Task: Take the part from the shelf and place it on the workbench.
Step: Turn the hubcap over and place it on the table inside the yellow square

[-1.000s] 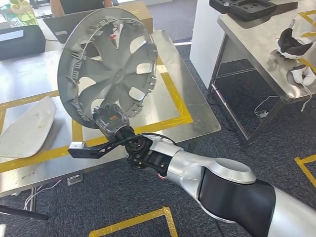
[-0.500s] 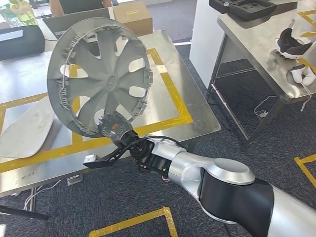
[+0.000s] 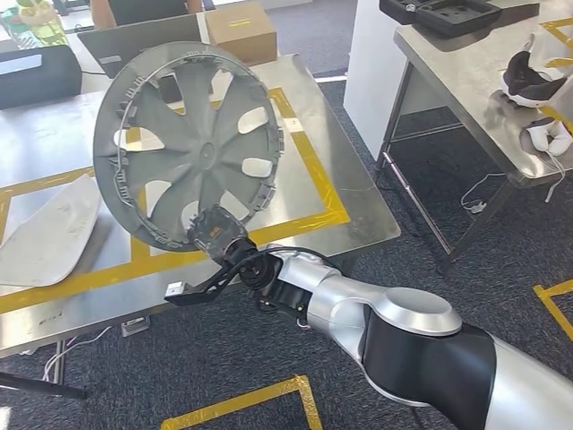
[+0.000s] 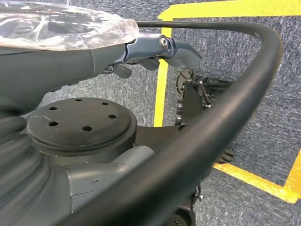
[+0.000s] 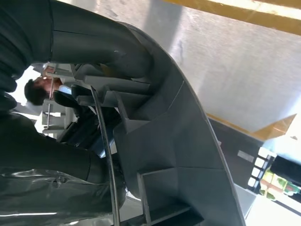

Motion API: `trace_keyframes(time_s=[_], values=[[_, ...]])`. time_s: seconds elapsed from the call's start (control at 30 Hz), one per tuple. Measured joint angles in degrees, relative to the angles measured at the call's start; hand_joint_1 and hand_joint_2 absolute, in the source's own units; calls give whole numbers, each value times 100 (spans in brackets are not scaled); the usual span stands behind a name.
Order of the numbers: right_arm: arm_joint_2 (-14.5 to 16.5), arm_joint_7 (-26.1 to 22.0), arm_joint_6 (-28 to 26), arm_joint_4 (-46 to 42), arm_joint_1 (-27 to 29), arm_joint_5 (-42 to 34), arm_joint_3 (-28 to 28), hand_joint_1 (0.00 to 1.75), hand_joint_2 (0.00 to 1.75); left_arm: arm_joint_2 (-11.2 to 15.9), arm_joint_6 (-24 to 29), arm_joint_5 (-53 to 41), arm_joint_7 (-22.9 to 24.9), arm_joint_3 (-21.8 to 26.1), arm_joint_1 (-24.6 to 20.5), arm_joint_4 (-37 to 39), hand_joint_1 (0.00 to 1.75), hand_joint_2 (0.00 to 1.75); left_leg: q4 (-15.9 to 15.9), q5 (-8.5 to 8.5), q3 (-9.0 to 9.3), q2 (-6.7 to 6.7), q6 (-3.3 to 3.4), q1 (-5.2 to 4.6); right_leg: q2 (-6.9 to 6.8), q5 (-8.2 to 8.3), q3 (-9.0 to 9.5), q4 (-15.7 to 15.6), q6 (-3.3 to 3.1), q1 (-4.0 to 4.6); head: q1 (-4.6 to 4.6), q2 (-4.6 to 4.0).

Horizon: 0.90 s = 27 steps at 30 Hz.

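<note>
While aloft, box [image 3: 241,30] beyond hubcap [image 3: 185,143]

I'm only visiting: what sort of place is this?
Probably a workshop or robot test lab: steel workbenches edged with yellow floor-style tape, and a grey plastic wheel cover held by the robot's right hand.

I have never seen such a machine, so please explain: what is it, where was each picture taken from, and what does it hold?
It is a humanoid robot with two silver arms. The wide picture comes from its head, looking down. The other two come from cameras at its wrists. Its right robot hand grips a grey wheel cover by the rim, tilted above a steel workbench marked with yellow tape. A white panel and a cardboard box lie on the bench. The left robot hand hangs over the carpet, holding nothing.
</note>
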Motion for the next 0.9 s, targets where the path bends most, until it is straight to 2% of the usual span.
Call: trace_keyframes(time_s=[0.2, 0.4, 0.9], values=[[-26, 213, 171, 109, 7, 239, -25, 175, 175, -2, 1, -18, 8, -1, -1, 0, 0, 175, 0, 0, 0, 0, 0, 0, 0, 0, -1, -2, 0, 0, 1, 0], [-77, 441, 58, 181, 9, 506, -249, 175, 175, -2, -1, -32, -25, -1, -1, 0, 0, 175, 1, 0, 0, 1, 0, 0, 1, 0, 0, -3, 0, 0, 1, 0], [-172, 354, 16, 202, 12, 607, -1014, 175, 175, -5, -44, -35, -54, -1, 0, 0, 0, 175, 1, -2, 0, 2, 3, -1, 2, 0, 0, -5, 0, 0, 1, 0]])
